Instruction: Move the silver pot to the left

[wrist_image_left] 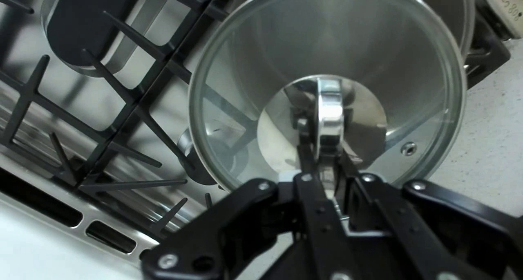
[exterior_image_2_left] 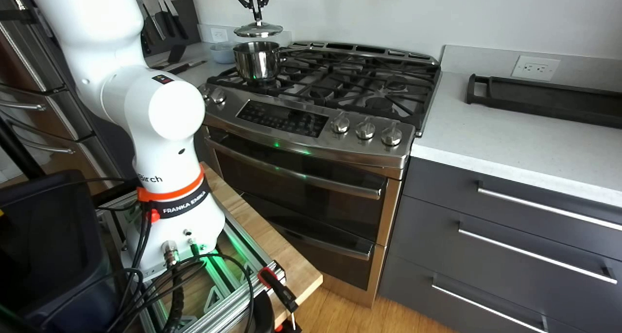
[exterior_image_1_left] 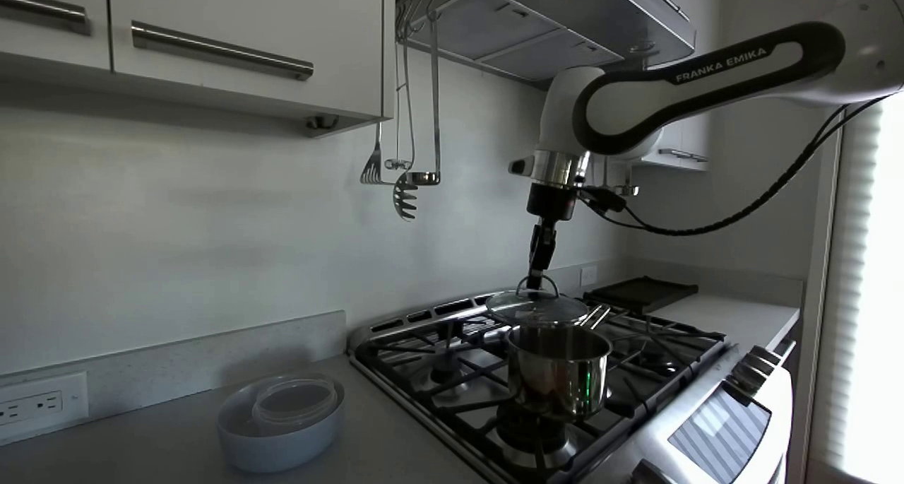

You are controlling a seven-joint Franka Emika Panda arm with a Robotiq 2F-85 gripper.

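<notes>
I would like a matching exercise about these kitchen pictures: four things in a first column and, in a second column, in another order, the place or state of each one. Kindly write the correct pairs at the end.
Things
1. glass lid
2. silver pot
3. pasta server
4. black rectangular tray

Places and states
A. hanging in front of the wall
B. held up by the gripper
C. lying on the counter
D. standing on the gas stove

Right pairs
1-B
2-D
3-A
4-C
</notes>
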